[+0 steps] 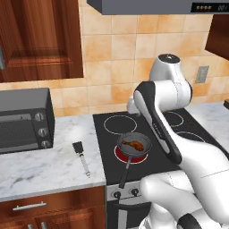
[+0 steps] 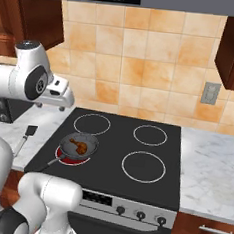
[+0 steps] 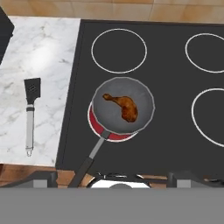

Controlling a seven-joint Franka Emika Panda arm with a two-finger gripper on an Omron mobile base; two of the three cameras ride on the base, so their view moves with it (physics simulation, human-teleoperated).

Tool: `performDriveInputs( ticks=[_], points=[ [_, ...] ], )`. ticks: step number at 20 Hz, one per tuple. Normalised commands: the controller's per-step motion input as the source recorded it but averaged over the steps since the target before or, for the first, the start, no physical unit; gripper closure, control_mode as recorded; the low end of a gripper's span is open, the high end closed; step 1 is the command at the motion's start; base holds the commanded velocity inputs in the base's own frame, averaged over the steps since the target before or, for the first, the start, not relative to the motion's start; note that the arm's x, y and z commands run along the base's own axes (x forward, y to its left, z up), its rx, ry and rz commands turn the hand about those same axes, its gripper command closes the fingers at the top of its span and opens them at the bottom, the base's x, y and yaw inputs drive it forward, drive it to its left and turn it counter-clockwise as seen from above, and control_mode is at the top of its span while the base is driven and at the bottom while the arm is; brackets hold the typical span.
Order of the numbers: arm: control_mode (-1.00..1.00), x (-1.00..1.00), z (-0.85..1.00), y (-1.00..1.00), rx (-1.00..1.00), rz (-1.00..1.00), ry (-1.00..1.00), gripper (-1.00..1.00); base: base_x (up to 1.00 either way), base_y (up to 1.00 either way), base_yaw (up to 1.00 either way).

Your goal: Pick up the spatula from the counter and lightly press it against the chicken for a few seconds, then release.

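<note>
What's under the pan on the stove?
A red glowing burner shows past the rim of the pan on its handle side; the pan covers the rest of it.

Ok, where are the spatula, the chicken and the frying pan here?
Black spatula with silver handle (image 3: 29, 117): hand view, on the silver handle.
Browned chicken drumstick (image 3: 124, 107): hand view, on its meaty middle.
Round grey frying pan (image 3: 142, 92): hand view, on bare base beside the chicken.
</note>
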Motion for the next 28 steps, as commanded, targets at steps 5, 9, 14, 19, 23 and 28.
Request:
performDriveInputs(
  ticks=[5,9,14,19,23,28],
  points=[
    [-1.00,-0.34,0.00,0.38,0.01,0.00,0.00,-1.00,0.00,0.00,0.00],
    [-1.00,-0.51,-0.03,0.20,0.05,-0.04,0.00,-1.00,0.00,0.00,0.00],
    [-1.00,-0.30,-0.06,0.29,0.04,-0.03,0.00,-1.00,0.00,0.00,0.00],
    [-1.00,-0.23,-0.11,0.39,0.04,-0.06,0.00,-1.00,0.00,0.00,0.00],
    [-1.00,-0.17,-0.08,0.41,0.04,-0.07,0.00,-1.00,0.00,0.00,0.00],
    [-1.00,-0.05,-0.11,0.45,0.01,-0.04,0.00,-1.00,0.00,0.00,0.00]
  ],
)
